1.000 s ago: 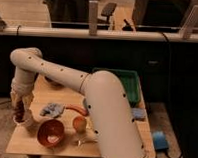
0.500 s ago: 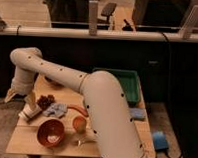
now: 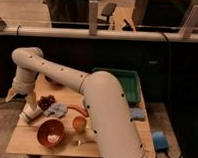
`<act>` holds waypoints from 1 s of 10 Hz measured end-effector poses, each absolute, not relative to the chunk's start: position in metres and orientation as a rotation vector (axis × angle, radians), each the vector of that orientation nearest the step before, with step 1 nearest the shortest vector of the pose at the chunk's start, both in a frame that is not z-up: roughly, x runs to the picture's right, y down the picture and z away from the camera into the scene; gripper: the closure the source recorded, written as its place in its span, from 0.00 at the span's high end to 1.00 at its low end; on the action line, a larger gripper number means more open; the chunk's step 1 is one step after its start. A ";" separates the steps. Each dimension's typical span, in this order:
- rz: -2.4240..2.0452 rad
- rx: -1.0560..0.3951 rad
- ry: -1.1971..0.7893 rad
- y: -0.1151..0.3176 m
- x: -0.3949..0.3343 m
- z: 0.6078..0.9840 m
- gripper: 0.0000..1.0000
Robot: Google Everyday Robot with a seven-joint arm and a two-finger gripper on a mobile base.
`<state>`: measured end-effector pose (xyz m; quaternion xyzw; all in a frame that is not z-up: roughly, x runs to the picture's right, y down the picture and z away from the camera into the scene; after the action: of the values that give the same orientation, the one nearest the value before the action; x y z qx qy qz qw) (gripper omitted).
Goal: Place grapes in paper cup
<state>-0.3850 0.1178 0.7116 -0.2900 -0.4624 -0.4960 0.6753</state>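
Front of the table: one red bowl with something pale inside, and one small orange cup to its right. Behind the bowl, at the left, one white paper cup, leaning over. Right above it is the gripper, fingers spread and holding nothing (one fingertip is just over the cup, can't tell if it touches). One dark bunch of grapes lies on the table just right of that, beside a blue cloth. One green bin sits far right.
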 end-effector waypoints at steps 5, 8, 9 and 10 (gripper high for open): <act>-1.120 -0.633 -1.048 0.116 -0.383 0.712 0.80; -1.122 -0.633 -1.049 0.116 -0.384 0.711 0.80; -1.122 -0.633 -1.050 0.116 -0.384 0.711 0.80; -1.122 -0.633 -1.050 0.116 -0.384 0.711 0.80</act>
<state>-0.3841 0.1163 0.7108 -0.2815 -0.4664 -0.4988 0.6741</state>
